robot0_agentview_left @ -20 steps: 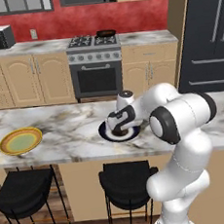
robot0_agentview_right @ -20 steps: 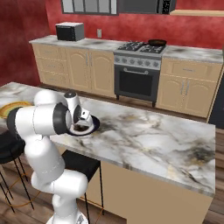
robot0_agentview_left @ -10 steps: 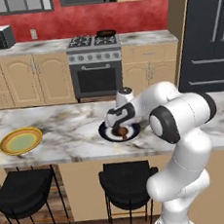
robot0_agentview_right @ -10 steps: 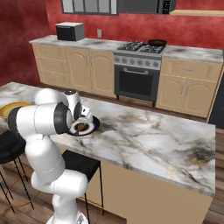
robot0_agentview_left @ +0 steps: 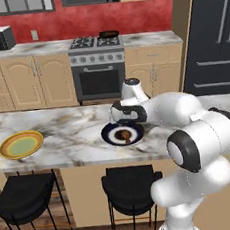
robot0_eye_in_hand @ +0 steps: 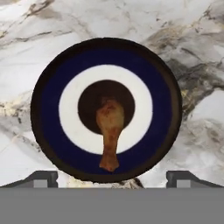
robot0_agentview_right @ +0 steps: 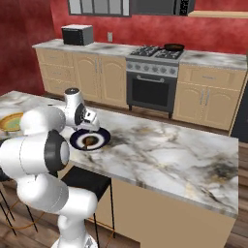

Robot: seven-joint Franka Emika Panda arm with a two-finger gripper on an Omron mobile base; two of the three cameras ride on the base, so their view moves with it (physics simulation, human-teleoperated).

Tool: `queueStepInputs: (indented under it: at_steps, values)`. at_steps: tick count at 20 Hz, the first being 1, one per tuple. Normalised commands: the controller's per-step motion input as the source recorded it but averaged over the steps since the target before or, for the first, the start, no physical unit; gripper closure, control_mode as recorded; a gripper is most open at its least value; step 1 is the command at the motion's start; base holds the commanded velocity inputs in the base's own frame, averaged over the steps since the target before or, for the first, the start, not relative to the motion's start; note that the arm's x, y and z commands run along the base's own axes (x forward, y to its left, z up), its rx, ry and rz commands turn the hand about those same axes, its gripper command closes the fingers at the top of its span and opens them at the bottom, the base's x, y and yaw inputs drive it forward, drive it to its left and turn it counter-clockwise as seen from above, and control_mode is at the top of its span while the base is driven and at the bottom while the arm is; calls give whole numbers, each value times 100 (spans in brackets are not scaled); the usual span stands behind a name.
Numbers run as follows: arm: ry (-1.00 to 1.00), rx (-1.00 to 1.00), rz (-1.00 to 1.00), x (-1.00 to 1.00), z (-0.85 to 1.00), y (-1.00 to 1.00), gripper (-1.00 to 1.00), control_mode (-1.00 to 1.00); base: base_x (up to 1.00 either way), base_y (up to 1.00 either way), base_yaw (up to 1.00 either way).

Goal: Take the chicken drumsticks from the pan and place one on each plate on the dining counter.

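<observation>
One chicken drumstick (robot0_eye_in_hand: 109, 131) down: it lies on the dark-rimmed plate (robot0_eye_in_hand: 48, 87) w/ white inner ring, thick end in the dark centre, thin bone end across the white ring toward the rim. That plate sits on the dining counter (robot0_agentview_left: 67, 123), mid-length, near edge side. So roughly half done, by my read.

Left to do: yellow-rimmed plate (robot0_agentview_left: 21, 145) w/ pale green centre, far left on the same counter, is bare, no meat on it. Pan (robot0_agentview_left: 109, 34) sits on the stove (robot0_agentview_left: 95, 42) at the far wall, well apart from the island; too small to tell if the 2nd drumstick is in it. Prob the next leg = back to the stove, pick, then carry to the yellow plate.

Gripper (robot0_eye_in_hand: 112, 177) hangs just above the dark plate, fingers spread wide, nothing between them. In hand view the two tips (robot0_eye_in_hand: 41, 178) stand at the plate's near rim, one each side, drumstick between them in line but below and apart, not touching. Bone end points toward the gap. Released, as far as I can judge.
</observation>
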Motion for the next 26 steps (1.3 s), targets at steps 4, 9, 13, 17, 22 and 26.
queueStepInputs:
  at_steps: [4,9,13,17,22,26]
  values:
    - [-20,0,-6,-100,0,-18,-100,-100,0,0,0]
    - [-11,0,-4,-93,4,-29,-100,-100,0,0,0]
    - [-1,0,-1,-75,11,-31,-100,-100,0,0,0]
    - [0,0,0,-48,8,-22,-100,-100,0,0,0]
    - [0,0,0,-9,0,-3,-100,-100,0,0,0]
    - [0,0,0,0,0,0,-100,-100,0,0,0]
